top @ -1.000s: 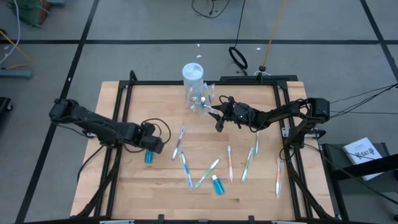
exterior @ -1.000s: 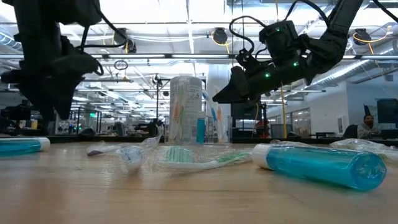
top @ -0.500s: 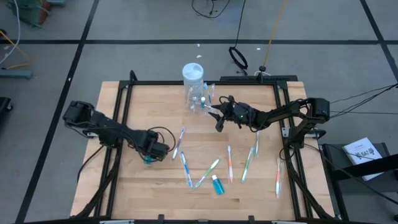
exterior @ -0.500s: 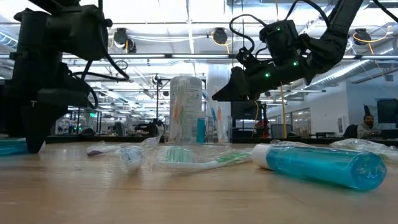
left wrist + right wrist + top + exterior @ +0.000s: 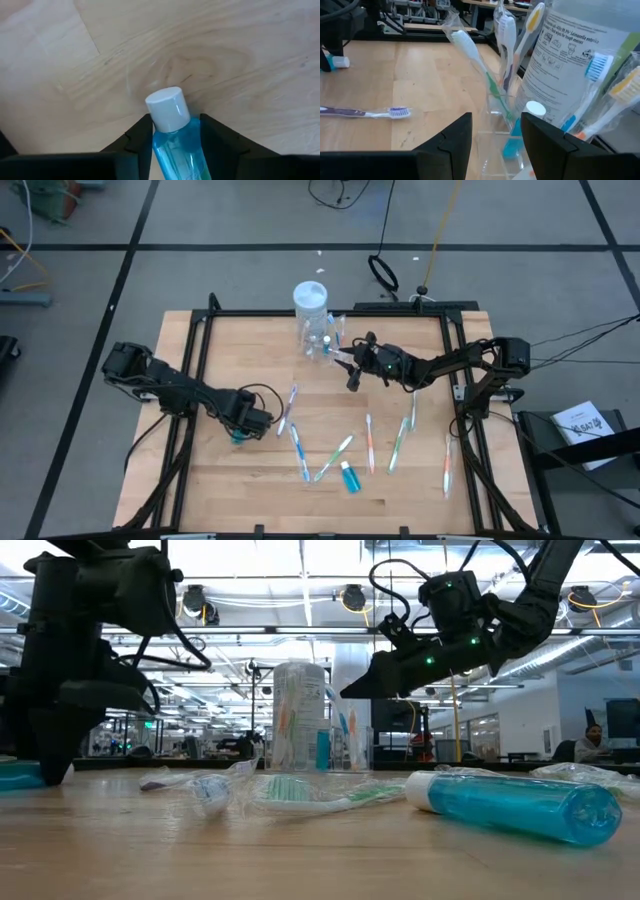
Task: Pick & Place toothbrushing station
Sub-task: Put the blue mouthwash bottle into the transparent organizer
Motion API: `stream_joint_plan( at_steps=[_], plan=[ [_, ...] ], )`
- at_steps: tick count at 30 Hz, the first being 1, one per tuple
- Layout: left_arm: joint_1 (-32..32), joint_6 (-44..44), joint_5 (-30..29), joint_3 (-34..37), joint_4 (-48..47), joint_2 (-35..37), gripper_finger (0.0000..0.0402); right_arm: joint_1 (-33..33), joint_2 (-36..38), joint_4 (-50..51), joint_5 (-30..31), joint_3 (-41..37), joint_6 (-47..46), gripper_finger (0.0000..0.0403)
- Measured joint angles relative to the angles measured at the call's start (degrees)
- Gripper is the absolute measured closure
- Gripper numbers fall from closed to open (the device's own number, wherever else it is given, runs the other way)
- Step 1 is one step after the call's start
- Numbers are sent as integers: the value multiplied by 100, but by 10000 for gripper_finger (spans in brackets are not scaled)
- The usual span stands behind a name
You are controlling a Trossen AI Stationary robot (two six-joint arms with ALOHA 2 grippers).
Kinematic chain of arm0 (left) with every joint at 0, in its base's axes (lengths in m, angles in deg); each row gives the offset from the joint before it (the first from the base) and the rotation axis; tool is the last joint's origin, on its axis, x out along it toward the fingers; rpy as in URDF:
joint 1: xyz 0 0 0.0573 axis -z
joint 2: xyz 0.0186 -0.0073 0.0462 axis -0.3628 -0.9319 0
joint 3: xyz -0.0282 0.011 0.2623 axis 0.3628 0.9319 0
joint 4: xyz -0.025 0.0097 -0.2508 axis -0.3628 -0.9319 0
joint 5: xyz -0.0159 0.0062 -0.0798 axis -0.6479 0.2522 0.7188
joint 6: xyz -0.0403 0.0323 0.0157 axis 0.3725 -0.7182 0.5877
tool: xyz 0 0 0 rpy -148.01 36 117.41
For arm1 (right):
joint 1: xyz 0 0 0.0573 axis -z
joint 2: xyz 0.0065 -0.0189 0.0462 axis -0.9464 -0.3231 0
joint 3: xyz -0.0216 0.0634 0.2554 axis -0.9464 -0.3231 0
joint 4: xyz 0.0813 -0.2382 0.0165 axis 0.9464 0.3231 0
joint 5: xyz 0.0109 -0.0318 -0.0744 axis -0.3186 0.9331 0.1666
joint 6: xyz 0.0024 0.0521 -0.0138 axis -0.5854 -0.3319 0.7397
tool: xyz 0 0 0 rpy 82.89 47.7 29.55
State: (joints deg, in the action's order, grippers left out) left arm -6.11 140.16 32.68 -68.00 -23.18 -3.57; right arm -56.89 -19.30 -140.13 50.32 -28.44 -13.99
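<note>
left gripper (image 5: 172,135) down on the wooden table (image 5: 250,490) at its left side, fingers straddling a small teal white-capped tube (image 5: 170,125) lying flat, closing in but grip not confirmed. right gripper (image 5: 352,375) hovers open, holding nothing, just beside the small clear plastic cup (image 5: 502,125) at the back edge, brushes standing in it.

Table (image 5: 220,480): pale matt wood, visible grain. Tube (image 5: 172,142): translucent teal plastic, glossy; smooth white cap. Cup (image 5: 495,130): clear plastic. Toothbrushes (image 5: 370,442): in crinkled clear wrappers. Gripper fingers (image 5: 137,142): matt black.
</note>
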Motion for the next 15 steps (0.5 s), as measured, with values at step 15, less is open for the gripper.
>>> stream_joint_plan(
  at_steps=[15],
  plan=[
    [-16,-2935,-1965,-663,880,74,260,0,0,-242,-2,0,79,243]
  ],
)
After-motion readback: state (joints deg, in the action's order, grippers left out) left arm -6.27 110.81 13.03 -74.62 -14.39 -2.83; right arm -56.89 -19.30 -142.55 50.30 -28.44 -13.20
